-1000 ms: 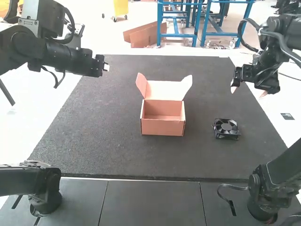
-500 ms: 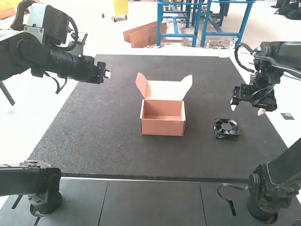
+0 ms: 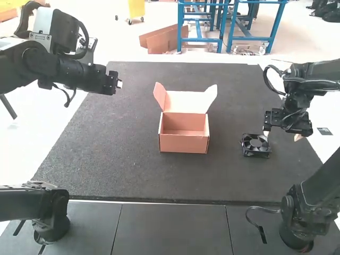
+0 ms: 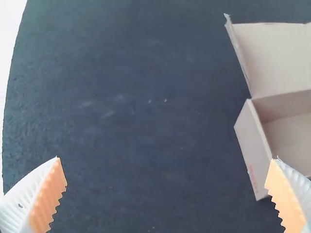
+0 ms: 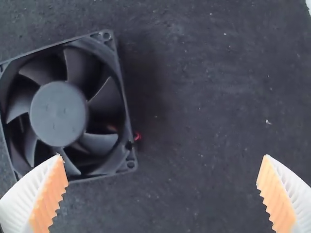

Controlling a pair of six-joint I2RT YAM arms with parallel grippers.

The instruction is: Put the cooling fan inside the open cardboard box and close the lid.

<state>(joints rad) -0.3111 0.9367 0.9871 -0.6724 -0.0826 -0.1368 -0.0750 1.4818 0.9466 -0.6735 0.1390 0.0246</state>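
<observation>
A black square cooling fan (image 3: pixel 255 145) lies flat on the dark mat, to the right of the open cardboard box (image 3: pixel 184 125). The box stands at the mat's middle with its lid flaps up at the back. My right gripper (image 3: pixel 280 129) hangs open just above the mat, slightly right of and behind the fan; in the right wrist view the fan (image 5: pixel 65 119) lies beside one finger (image 5: pixel 39 196), off to one side of the gap. My left gripper (image 3: pixel 115 84) is open above the mat's far left, well left of the box (image 4: pixel 274 111).
The dark mat (image 3: pixel 106 149) covers the table beyond the two arm bases. Bare white tabletop (image 3: pixel 37 127) lies left of it and a small black label (image 3: pixel 324 131) lies at the right edge.
My right gripper has come down and toward the fan, from high at the right edge to just above the mat. My left gripper shifted slightly downward.
</observation>
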